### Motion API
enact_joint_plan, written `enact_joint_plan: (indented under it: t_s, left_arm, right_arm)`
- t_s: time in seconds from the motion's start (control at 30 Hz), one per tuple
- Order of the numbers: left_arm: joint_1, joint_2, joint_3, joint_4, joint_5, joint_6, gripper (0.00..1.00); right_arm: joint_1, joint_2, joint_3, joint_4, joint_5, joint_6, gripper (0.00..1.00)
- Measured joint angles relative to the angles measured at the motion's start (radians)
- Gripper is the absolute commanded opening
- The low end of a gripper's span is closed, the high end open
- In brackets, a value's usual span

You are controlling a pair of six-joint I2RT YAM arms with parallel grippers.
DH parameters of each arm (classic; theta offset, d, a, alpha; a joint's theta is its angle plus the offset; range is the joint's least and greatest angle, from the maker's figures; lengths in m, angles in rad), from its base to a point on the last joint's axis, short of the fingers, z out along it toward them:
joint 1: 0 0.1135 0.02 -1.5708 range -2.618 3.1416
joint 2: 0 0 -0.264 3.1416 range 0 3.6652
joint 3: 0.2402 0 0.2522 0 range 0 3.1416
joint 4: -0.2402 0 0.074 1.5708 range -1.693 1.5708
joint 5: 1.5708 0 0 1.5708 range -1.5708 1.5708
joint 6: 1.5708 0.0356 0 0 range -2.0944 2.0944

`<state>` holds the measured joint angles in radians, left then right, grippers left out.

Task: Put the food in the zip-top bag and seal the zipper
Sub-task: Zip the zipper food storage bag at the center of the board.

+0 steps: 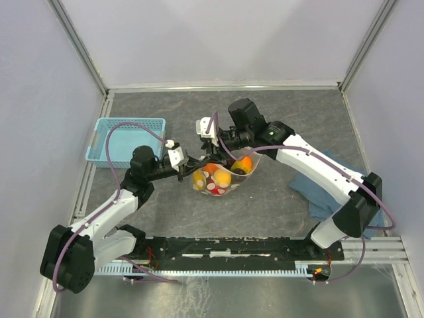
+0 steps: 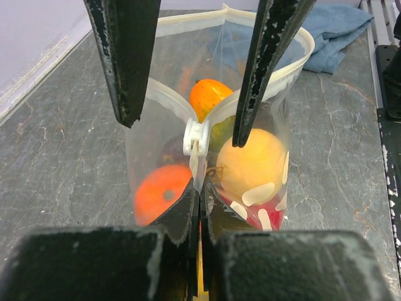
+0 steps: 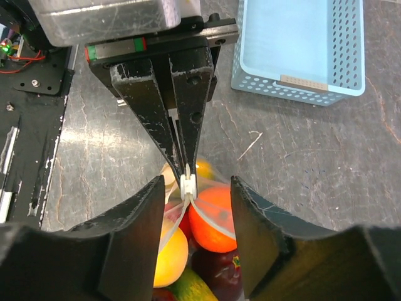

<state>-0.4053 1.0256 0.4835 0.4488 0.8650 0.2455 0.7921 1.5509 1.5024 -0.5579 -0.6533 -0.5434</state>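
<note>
The zip-top bag (image 1: 222, 179) stands mid-table with its mouth up, holding the food: an orange fruit (image 2: 210, 94), a yellow one (image 2: 250, 163), a red-orange one (image 2: 160, 194), plus dark purple (image 3: 219, 266) and green (image 3: 194, 288) pieces. The zipper (image 2: 279, 72) is spread open, with its white slider (image 2: 196, 137) at the left end. My left gripper (image 2: 200, 188) is shut on the bag's edge just below the slider. My right gripper (image 3: 195, 188) is open, with one finger either side of the bag mouth near the slider (image 3: 189, 185).
A light-blue perforated basket (image 1: 126, 140) sits at the back left, also in the right wrist view (image 3: 301, 44). A blue cloth (image 1: 331, 189) lies at the right under the right arm. A black rail (image 1: 238, 248) runs along the near edge.
</note>
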Motion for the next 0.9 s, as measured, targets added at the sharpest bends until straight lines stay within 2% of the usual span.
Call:
enact_joint_plan:
  t_s: [0.4,0.73,0.9]
  left_arm:
    - [0.000,-0.002,0.000,0.000,0.000,0.010,0.03]
    - [0.000,-0.008,0.000,-0.002,-0.002,0.010,0.03]
    - [-0.001,-0.019,-0.004,0.002,-0.018,0.010,0.03]
  right_arm:
    - [0.005,0.053,0.057,-0.048,-0.047,-0.044,0.37]
    - [0.005,0.070,0.088,-0.153,-0.014,-0.089,0.06]
    - [0.008,0.070,0.114,-0.205,0.033,-0.109,0.04]
